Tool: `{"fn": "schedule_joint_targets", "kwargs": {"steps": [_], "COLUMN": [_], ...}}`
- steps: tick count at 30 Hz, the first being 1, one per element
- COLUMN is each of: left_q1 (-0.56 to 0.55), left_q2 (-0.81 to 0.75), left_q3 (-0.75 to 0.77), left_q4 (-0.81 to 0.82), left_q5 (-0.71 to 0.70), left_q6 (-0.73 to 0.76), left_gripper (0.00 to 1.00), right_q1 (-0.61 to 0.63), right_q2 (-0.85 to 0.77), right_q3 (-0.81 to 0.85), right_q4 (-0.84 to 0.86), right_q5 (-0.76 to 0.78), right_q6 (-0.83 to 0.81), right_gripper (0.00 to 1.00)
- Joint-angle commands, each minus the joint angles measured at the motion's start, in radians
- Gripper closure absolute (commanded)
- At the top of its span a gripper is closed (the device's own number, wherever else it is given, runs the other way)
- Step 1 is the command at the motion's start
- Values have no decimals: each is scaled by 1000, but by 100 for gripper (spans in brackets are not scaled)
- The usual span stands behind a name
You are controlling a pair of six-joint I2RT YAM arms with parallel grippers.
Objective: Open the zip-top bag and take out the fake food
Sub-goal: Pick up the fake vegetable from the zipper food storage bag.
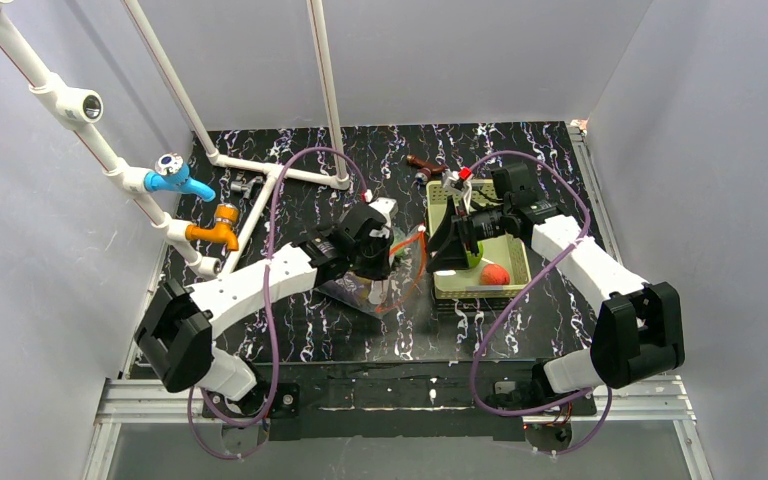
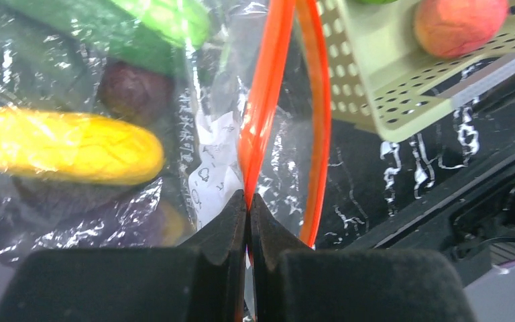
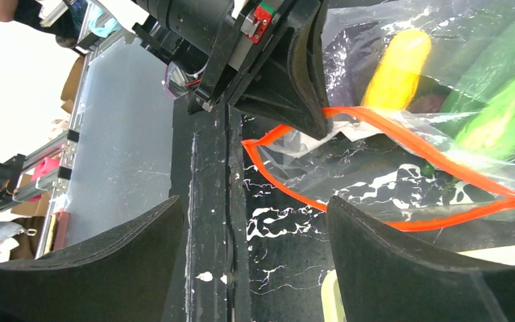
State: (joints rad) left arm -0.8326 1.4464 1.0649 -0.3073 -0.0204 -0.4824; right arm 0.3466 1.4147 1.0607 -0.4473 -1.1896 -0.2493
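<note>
- The zip-top bag [image 2: 174,194] lies on the table [image 1: 380,150] just beside the basket [image 2: 375,87]. Its orange zipper strip [image 2: 265,100] is parted into an open loop.
- The left gripper [image 2: 248,204] is clamped on one lip of the strip. The right gripper [image 3: 255,228] is spread wide at the mouth, holding nothing.
- A peach [image 2: 459,27] sits in the basket. The cucumber [image 2: 127,27] and yellow piece [image 2: 67,144] are inside the bag, so emptying looks unfinished.

zip-top bag [image 2: 209,144] x1 | basket [image 2: 375,100] x1 | peach [image 2: 457,25] x1 | yellow piece [image 2: 67,144] x1 | green pieces [image 2: 164,20] in bag x2 | dark round piece [image 2: 134,90] x1 | blue tap [image 1: 180,180] x1 | orange tap [image 1: 218,228] x1
</note>
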Motion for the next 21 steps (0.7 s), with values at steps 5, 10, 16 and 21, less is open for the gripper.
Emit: {"fn": "schedule_joint_targets", "kwargs": {"steps": [5, 10, 16, 21], "left_q1": [9, 9, 16, 16], "left_q2": [-120, -176, -172, -206], "left_q3": [-44, -85, -143, -160], "left_q4": [-225, -303, -292, -264], "left_q5": [-116, -177, -217, -176], "left_q6": [135, 138, 78, 33], "left_gripper": [100, 100, 100, 70], "right_q1": [-17, -18, -47, -70], "right_q2": [-22, -25, -19, -29], "right_q3": [44, 38, 49, 41], "right_q4": [-14, 72, 106, 121], "right_q5": [-29, 132, 198, 184], "right_q6": [-134, -134, -134, -134], "right_gripper": [16, 16, 16, 16]}}
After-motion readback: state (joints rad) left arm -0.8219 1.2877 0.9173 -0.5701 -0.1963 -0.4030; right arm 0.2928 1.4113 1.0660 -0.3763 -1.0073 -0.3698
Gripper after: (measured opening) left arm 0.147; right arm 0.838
